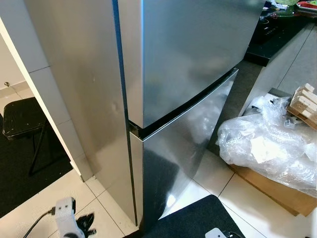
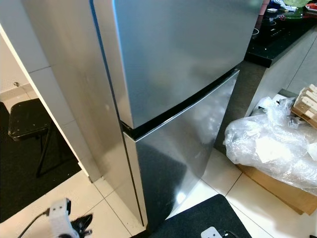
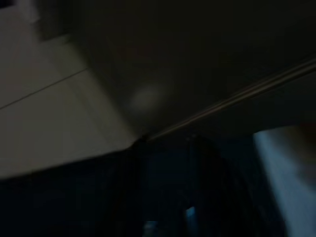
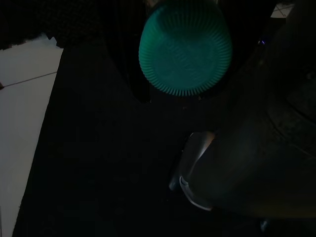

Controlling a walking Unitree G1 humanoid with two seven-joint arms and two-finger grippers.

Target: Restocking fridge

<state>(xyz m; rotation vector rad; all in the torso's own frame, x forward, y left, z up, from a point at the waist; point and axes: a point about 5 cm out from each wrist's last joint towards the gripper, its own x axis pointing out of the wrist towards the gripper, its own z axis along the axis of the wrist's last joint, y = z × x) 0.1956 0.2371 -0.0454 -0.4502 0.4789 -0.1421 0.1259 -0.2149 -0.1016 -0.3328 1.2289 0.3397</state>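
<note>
- The fridge (image 1: 188,74) stands directly ahead in the eye views, stainless steel, both doors closed; a dark seam separates the upper door from the lower door (image 1: 183,158).
- The left end effector (image 1: 85,222) sits low at the robot's left above the tiled floor (image 1: 39,208), its black fingertips beside a white wrist housing with a black cable. Whether its fingers are wide or narrow cannot be told.
- The left wrist view is very dark: pale floor tiles (image 3: 44,113) and a dark edge with a thin light line can be made out.
- The right wrist view is dark, yet it adds an item the eye views lack: a green ribbed cap (image 4: 185,47) lies between the black fingers of the right end effector (image 4: 185,94), which is closed on the capped object. The object's body is hidden.
- A dark mat (image 1: 198,220) lies on the floor before the fridge.
- To the robot's right, a crumpled clear plastic wrap (image 1: 270,144) rests on a cardboard box (image 1: 277,191).
- A black stool (image 1: 22,119) stands at the left.
- A dark bench (image 1: 277,34) runs at the upper right.
</note>
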